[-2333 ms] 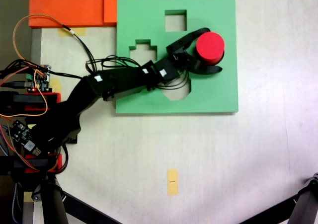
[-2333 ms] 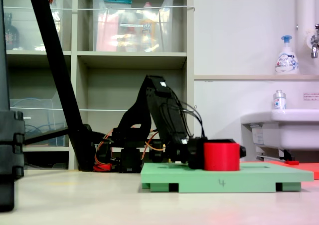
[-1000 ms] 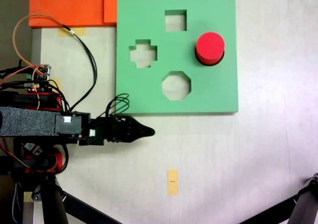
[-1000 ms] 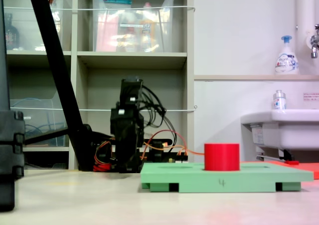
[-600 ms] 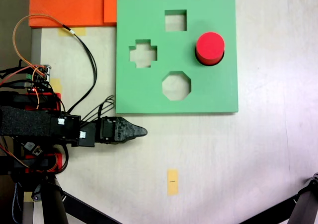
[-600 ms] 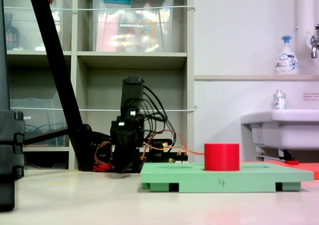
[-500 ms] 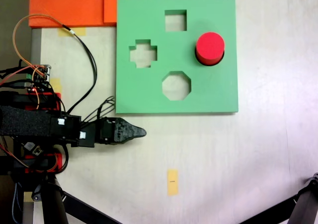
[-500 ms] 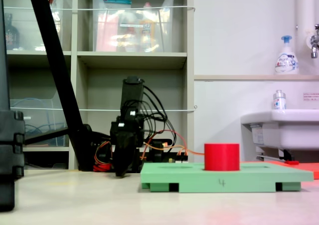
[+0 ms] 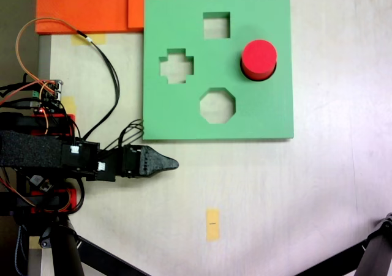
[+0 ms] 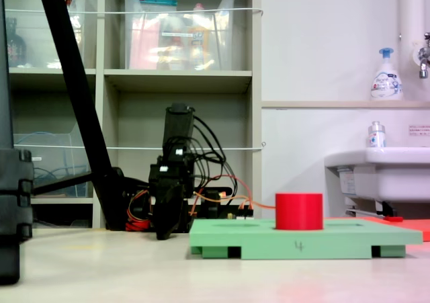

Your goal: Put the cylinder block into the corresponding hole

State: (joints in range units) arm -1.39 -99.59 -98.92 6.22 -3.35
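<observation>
The red cylinder block (image 9: 258,58) stands upright in the round cutout (image 9: 243,73) at the right of the green foam board (image 9: 269,111); only a dark sliver of the cutout shows around its base. From the side, the cylinder block (image 10: 299,211) rises well above the green board (image 10: 336,239). My gripper (image 9: 173,163) hangs off the board, just below its lower left corner, tapering to a single shut point with nothing in it. In the side-on fixed view the gripper (image 10: 164,233) points down at the table, left of the board.
Square (image 9: 216,25), cross (image 9: 176,67) and octagonal (image 9: 217,105) cutouts stand open. Orange foam sheets (image 9: 86,7) lie at the top left. Circuit boards and wires (image 9: 43,98) sit by the arm's base. A yellow tape mark (image 9: 212,224) lies on the table. A sink (image 10: 383,168) stands at right.
The arm let go of the cylinder in the round cutout, drew back off the board to the lower left, and over the last half second only settled slightly.
</observation>
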